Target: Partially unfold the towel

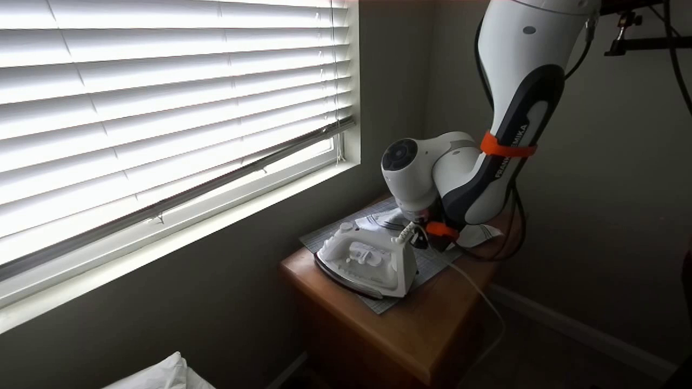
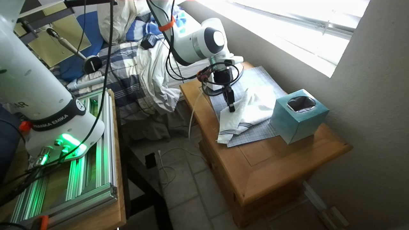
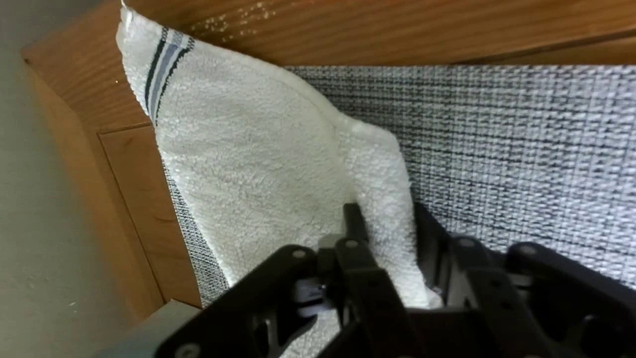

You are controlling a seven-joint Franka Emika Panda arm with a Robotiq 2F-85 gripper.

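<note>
Presumably at the grasp step, my part-closed end effector (image 3: 388,216) straddles a fold of the towel (image 3: 288,164), pinch unconfirmed; I should secure it, then lift toward wrist-view three o'clock.

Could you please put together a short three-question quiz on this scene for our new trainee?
1. True or false: the clothes iron is lying flat, not standing on end.
2. Multiple choice: what color is the tissue box? (a) orange (b) teal (c) white
3. Short answer: in the wrist view, how does the gripper stand relative to the striped white towel?

Key:
1. True.
2. (b) teal.
3. It straddles a fold, one jaw on each side; whether it has a firm grip cannot be told.
</note>
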